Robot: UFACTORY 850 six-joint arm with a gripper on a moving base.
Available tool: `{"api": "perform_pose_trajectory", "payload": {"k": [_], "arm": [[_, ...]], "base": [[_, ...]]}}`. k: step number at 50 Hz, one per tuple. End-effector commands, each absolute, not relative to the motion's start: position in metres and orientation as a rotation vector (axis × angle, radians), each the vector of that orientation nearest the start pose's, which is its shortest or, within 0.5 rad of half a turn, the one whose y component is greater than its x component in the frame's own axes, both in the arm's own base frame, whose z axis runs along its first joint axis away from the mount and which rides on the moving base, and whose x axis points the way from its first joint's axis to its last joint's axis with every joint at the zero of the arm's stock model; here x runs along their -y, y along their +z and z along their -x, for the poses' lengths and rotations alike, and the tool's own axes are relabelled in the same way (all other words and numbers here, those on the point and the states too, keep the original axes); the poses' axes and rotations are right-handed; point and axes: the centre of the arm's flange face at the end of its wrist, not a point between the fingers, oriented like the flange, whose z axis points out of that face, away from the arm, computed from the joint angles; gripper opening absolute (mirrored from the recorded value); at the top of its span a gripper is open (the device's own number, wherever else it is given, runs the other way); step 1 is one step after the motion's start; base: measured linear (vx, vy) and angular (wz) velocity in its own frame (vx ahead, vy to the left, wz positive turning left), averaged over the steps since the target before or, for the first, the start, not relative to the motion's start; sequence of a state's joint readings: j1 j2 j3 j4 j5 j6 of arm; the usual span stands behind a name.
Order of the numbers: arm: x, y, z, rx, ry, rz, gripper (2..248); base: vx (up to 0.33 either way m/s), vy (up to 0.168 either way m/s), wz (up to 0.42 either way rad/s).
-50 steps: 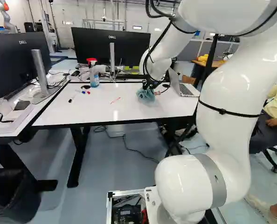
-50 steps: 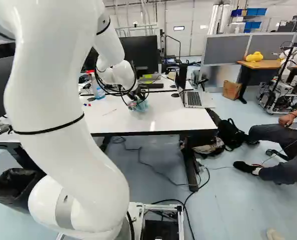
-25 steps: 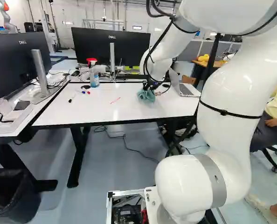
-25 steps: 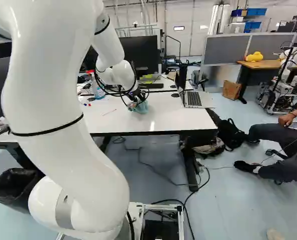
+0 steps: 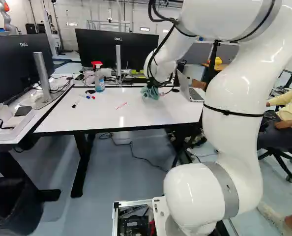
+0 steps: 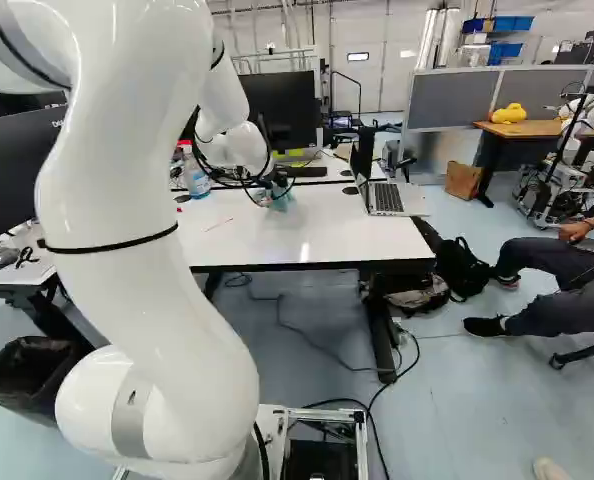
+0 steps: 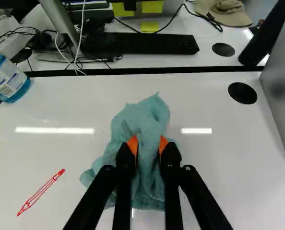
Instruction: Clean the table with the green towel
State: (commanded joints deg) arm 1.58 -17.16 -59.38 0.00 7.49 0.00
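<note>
The end effector point(image 7: 148, 144) is closed on the green towel point(image 7: 143, 115), bunched between its fingers, on or just above the bench point(image 5: 82, 120). In the left base view, the red mark point(image 5: 122, 105) lies left of the towel and nearer the base, its far end slanting towelward. Wiping it likely needs a sweep leftward and back.

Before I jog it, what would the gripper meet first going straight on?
Likely the table, beyond the towel held in the gripper; whether the towel touches it is unclear.
</note>
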Motion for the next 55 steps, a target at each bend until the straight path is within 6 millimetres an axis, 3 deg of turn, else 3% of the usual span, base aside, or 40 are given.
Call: {"api": "perform_pose_trajectory", "payload": {"k": [9, 34, 55], "arm": [[-0.026, 0.457, -0.597, 0.06, -1.366, 2.807, 65], [-0.028, 0.433, -0.613, 0.064, -1.433, 2.771, 65], [-0.04, 0.405, -0.643, 0.086, -1.406, 2.777, 65]], "base": [[0.0, 0.0, 0.0], [0.0, 0.0, 0.0], [0.0, 0.0, 0.0]]}}
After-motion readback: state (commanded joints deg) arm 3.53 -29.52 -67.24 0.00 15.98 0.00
